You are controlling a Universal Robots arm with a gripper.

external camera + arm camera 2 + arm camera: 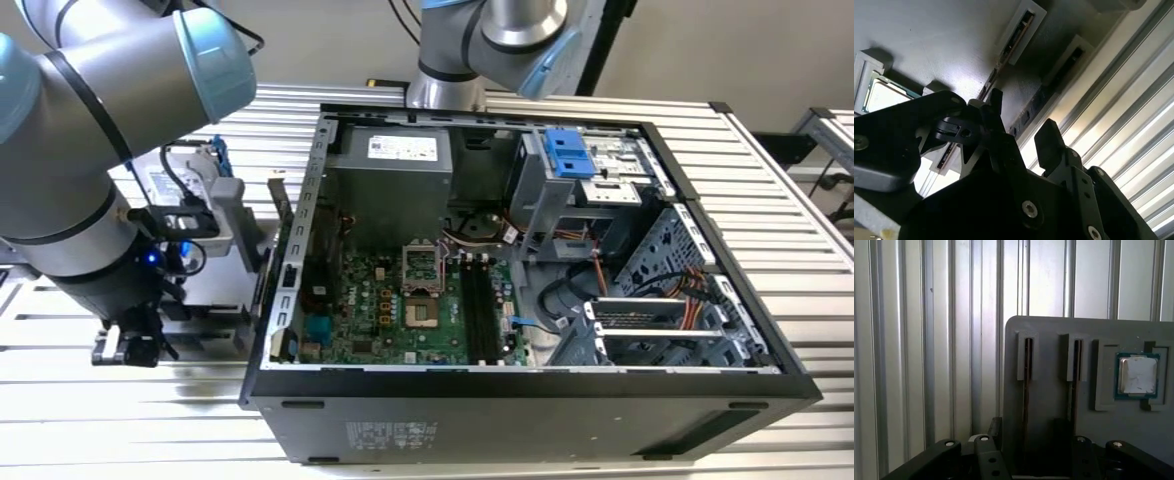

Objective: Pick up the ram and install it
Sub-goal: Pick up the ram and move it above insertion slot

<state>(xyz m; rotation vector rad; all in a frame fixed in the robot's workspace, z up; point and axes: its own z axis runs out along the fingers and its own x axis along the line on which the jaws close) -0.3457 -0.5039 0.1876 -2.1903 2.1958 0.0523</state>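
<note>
The ram [1027, 365] stands on edge in a slot of a grey holder plate [1049, 330], seen in both wrist views as a thin dark strip [1072, 55]. A second, like stick [1075, 370] sits in the neighbouring slot, closer to a square silver processor chip [1137, 374]. My gripper [1028, 429] is open, one dark finger on each side of the ram farther from the chip [1022, 119]. In the exterior view the gripper [127, 345] hangs low over the holder at that view's left, beside the computer case.
An open computer case [534, 395] lies on the ribbed metal table [787, 210], with the motherboard [387, 300] and its long memory slots [483, 310] exposed. A blue drive bracket [574, 150] sits in the case's far corner. A second arm [481, 40] stands behind it.
</note>
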